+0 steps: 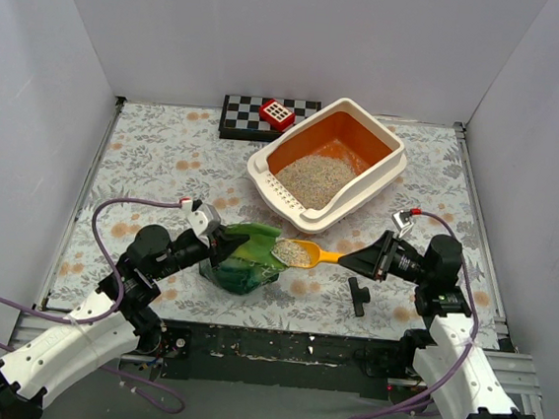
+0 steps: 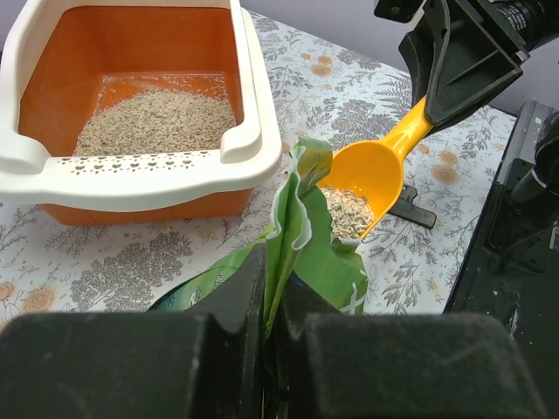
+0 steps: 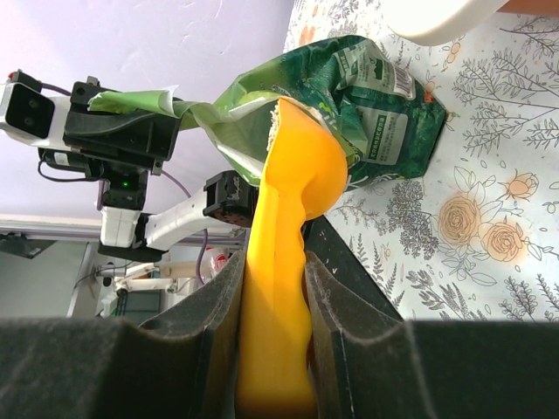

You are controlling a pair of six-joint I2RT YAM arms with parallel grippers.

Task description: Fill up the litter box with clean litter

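The litter box (image 1: 390,173) stands at the back middle, cream rim, orange walls, with clean litter (image 1: 312,176) on its floor; it also shows in the left wrist view (image 2: 140,179). My left gripper (image 1: 225,245) is shut on the upper edge of a green bag (image 1: 247,258), holding its mouth up (image 2: 301,218). My right gripper (image 1: 362,262) is shut on the handle of an orange-yellow scoop (image 1: 300,253). The scoop's bowl holds litter (image 2: 348,212) just at the bag's mouth, seen from below in the right wrist view (image 3: 301,170).
A black-and-white checkerboard (image 1: 244,114) with a red block (image 1: 277,114) on it lies at the back. A small black part (image 1: 358,296) lies on the floral cloth near my right arm. White walls close in three sides.
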